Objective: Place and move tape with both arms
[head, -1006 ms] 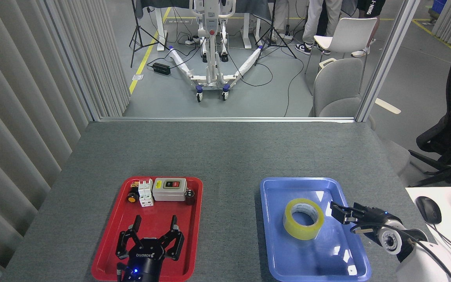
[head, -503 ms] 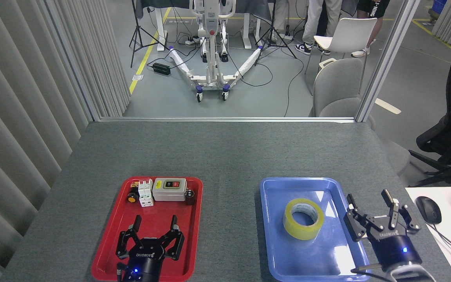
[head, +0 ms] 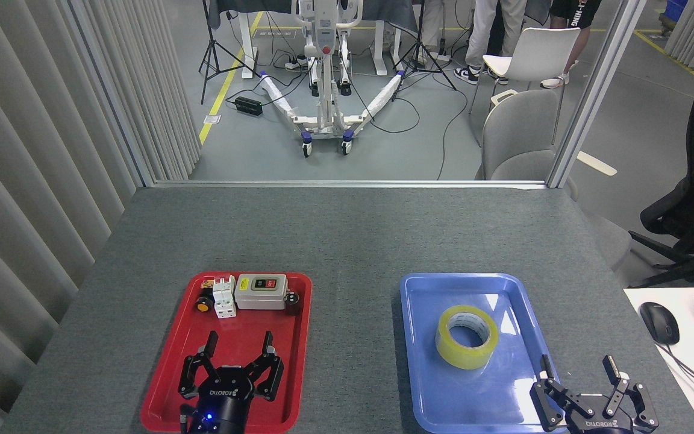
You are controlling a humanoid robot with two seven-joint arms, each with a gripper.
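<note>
Tape (head: 467, 336): lying flat, core hole up, near the middle of blue tray (head: 422, 386), apart from every tray wall. Free of both grippers; nothing touching it.

Right gripper (head: 583, 377): raised above the near right corner of the blue tray, fingers spread, empty, near the roll but clear of it. Left gripper (head: 235, 354): above red tray (head: 169, 374), fingers spread, empty, well apart from the roll. Electrical parts (head: 247, 294) (switch box, breaker, small buttons) lined along the red tray's far end.

Step in hand, by judgement: right arm drawing back, open, after leaving the tape in the blue tray. To do well at any later pick-up: approach from above, centred on the ring; fingers to close across the outer wall, or one inside the core and the rest outside. Squeeze gently, the smooth wall being likely to slip. Lift straight up, clear of the tray rim, before any sideways travel. Left fingers to be kept spread.
</note>
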